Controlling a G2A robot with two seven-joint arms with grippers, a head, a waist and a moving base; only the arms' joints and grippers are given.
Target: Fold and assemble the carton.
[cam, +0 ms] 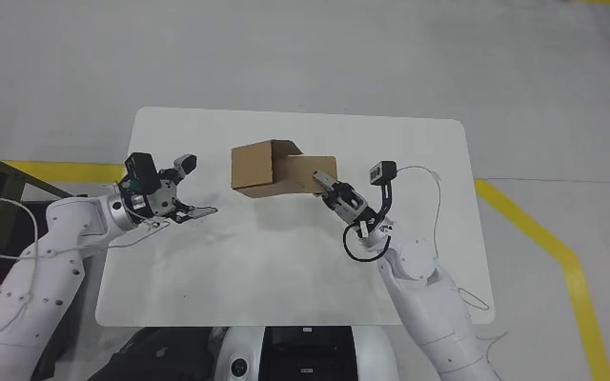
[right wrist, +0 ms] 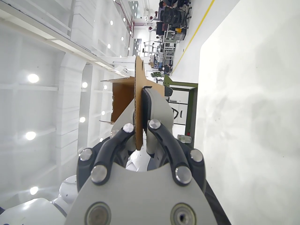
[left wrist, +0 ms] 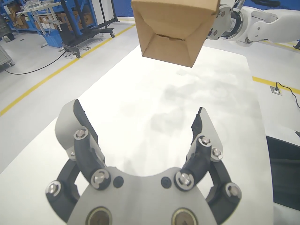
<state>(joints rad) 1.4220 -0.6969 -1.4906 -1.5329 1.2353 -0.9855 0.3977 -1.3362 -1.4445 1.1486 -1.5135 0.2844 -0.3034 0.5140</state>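
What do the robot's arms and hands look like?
The left arm and right arm are smooth white shells with rounded joints. The left hand and right hand each have a silver plate with round screws, black linkage bars and two fingers with black ridged pads. A black cable loops at the right wrist.

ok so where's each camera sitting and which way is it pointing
Top view: on the robot above its arms, looking down at the table; both arms show, left gripper open, right gripper shut on a flap of the carton.
Left wrist view: on the left wrist, facing across the table at the carton's folded end; its own open fingers show, the right arm beyond.
Right wrist view: on the right wrist, facing along the clamped flap; its own fingers show.
Shared: all three show the carton and table.
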